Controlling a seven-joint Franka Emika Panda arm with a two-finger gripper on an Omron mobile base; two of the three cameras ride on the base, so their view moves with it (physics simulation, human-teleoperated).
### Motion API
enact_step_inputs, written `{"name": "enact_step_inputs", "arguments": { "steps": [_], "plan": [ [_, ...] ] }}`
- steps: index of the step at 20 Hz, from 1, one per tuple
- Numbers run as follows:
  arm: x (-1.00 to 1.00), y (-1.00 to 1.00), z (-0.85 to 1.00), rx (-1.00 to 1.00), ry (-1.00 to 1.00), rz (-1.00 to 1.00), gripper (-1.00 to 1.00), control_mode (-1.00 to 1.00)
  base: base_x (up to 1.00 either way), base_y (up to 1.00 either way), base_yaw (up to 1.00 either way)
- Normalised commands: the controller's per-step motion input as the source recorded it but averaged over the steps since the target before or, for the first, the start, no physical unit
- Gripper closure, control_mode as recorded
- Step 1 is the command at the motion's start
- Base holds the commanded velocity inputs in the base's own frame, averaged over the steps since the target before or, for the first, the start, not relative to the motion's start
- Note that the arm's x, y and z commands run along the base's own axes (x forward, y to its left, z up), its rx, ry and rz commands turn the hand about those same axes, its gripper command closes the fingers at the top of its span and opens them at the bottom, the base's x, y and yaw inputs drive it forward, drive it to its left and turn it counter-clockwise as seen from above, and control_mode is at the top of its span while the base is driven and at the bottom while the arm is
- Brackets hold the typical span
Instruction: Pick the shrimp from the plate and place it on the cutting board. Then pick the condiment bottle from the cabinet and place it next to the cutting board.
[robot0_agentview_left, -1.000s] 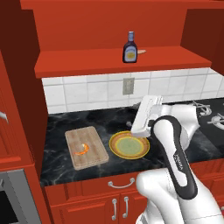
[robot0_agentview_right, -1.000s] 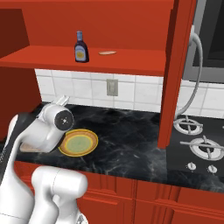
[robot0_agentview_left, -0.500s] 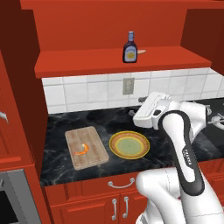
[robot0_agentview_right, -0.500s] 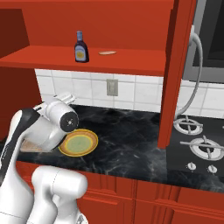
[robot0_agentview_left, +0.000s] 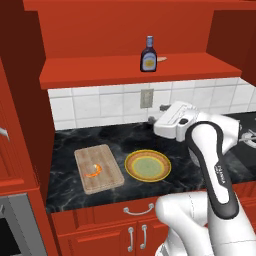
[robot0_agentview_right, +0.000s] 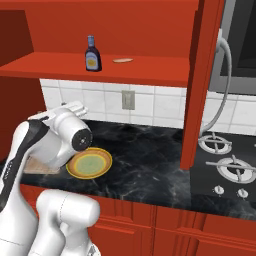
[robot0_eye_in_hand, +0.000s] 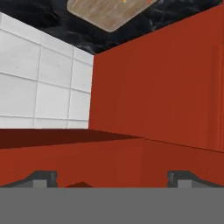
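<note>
Shrimp (robot0_agentview_left: 93, 171) done on cutting board (robot0_agentview_left: 98, 168). My fingers (robot0_eye_in_hand: 43, 178) apart, empty, below shelf; condiment bottle (robot0_agentview_left: 148, 54) upright, up-left of hand on cabinet (robot0_agentview_left: 135, 70) shelf.

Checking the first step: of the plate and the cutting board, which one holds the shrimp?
The cutting board, left of the plate: the orange shrimp lies on it.

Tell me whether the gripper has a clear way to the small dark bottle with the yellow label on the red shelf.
Probably yes. The dark condiment bottle stands upright in the open red shelf recess, nothing in front of it; only a small flat tan thing lies beside it. The open gripper sits lower, near the white tiles.
</note>
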Motion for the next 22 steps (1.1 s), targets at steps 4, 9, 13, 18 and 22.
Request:
{"name": "enact_step_inputs", "arguments": {
  "steps": [4, 9, 13, 18, 22],
  "plan": [
    [0.0, 0.0, 0.17, 0.0, -0.01, 0.0, -1.0, -1.0, 0.0, 0.0, 0.0],
    [0.0, -0.01, 0.22, 0.0, -0.02, 0.0, -1.0, -1.0, 0.0, 0.0, 0.0],
    [-0.03, -0.05, 0.23, 0.0, -0.03, 0.0, -1.0, -1.0, 0.0, 0.0, 0.0],
    [-0.07, -0.04, 0.27, 0.0, -0.04, 0.0, -1.0, -1.0, 0.0, 0.0, 0.0],
    [-0.03, -0.02, 0.25, 0.0, -0.05, 0.0, -1.0, -1.0, 0.0, 0.0, 0.0]
  ]
}}
